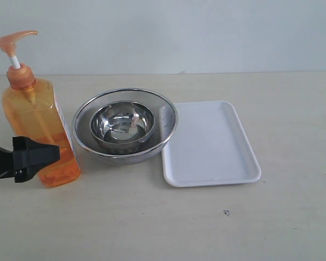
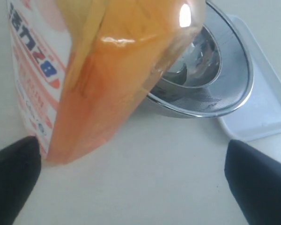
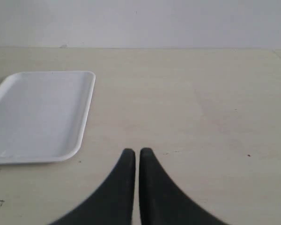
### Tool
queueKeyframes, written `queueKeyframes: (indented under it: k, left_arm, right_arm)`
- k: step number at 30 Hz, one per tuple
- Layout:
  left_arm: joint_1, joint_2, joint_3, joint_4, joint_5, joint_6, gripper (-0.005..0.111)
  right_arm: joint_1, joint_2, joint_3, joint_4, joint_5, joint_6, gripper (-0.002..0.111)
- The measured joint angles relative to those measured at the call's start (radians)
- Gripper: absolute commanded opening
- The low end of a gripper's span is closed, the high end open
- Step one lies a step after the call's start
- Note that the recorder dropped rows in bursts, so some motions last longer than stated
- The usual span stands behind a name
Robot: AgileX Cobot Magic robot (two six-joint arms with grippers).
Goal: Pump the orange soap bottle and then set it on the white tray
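Left gripper [image 2: 131, 154] spread wide, bottle [image 2: 122, 70] just ahead. Looks slick and tippy, so I'd squeeze the flat sides mid-body.

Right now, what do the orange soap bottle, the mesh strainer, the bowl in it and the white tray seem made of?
Orange soap bottle: glossy translucent plastic, by its see-through walls and bright highlights.
Mesh strainer: fine metal mesh with a shiny rim, likely steel.
Bowl inside it: mirror-polished metal showing reflections.
White tray: smooth, dull white, probably plastic; the look leaves it open.
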Motion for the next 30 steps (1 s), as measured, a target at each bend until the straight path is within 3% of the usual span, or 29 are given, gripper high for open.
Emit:
queueKeyframes:
  k: [7,19,30]
  left_arm:
    - [0.000,0.032,-0.027,0.000,-0.031,-0.003,0.109]
    - [0.000,0.258,-0.113,0.000,0.017,-0.003,0.109]
    - [0.000,0.299,-0.156,0.000,0.011,-0.003,0.109]
  right_arm:
    - [0.000,0.000,0.000,0.000,0.000,0.000,0.000]
    - [0.000,0.000,0.000,0.000,0.000,0.000,0.000]
    - [0.000,0.000,0.000,0.000,0.000,0.000,0.000]
